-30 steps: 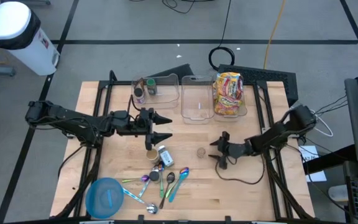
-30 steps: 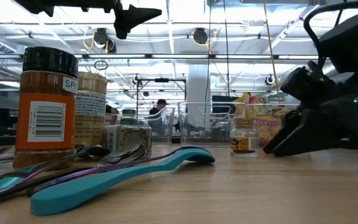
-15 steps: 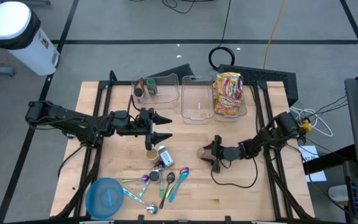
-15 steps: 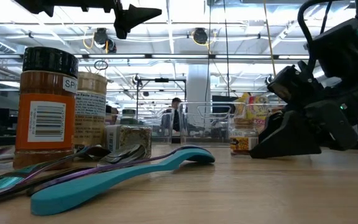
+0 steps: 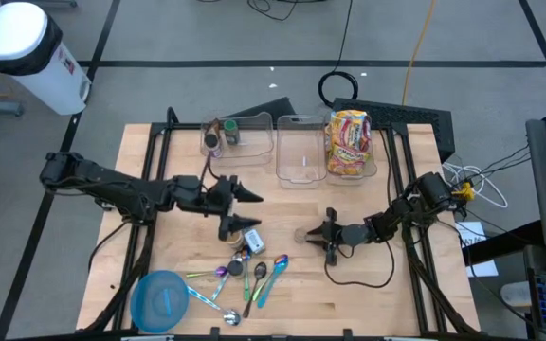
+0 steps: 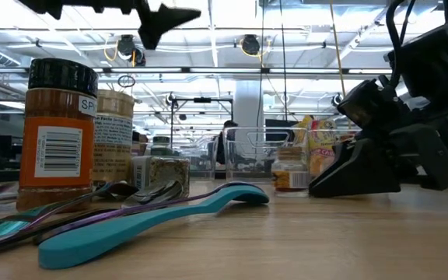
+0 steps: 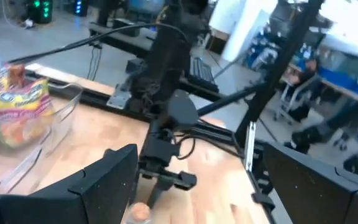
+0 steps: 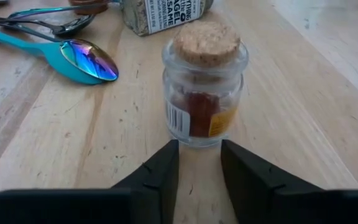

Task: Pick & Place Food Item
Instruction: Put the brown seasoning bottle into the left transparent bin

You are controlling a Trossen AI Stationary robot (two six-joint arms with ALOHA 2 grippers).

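Lying open across the near edge and the right half of the tabletop (image 5: 387, 294) is bare wood, from about three o'clock round to six o'clock in the overhead view, with only a black cable looping there. The crowding is toward seven o'clock, where a blue bowl (image 5: 159, 299) sits by the near edge and a fan of spoons (image 5: 245, 277) spreads beside it, a teal spoon (image 6: 146, 220) reaching toward the centre. Just left of centre a spice jar with a black lid (image 6: 58, 132) stands upright and a seasoning bottle (image 8: 160, 14) lies on its side. At twelve o'clock, along the far edge, three clear bins (image 5: 300, 152) stand in a row; the right one holds a bright snack bag (image 5: 349, 142), the left one two small containers. The small glass jar (image 8: 204, 93) stands upright just right of centre, apart from the spoons, with free wood on every side but the one facing the right gripper (image 8: 199, 160). That gripper lies low on the tabletop at about three o'clock, pointing toward nine, its jaws narrowed to a small gap right at the jar's base, not visibly clamping it. The jar is clear glass with a cork stopper, reddish contents and a small barcode label. The left gripper (image 5: 243, 208) hangs above the tabletop at about nine o'clock, jaws spread wide and holding nothing.
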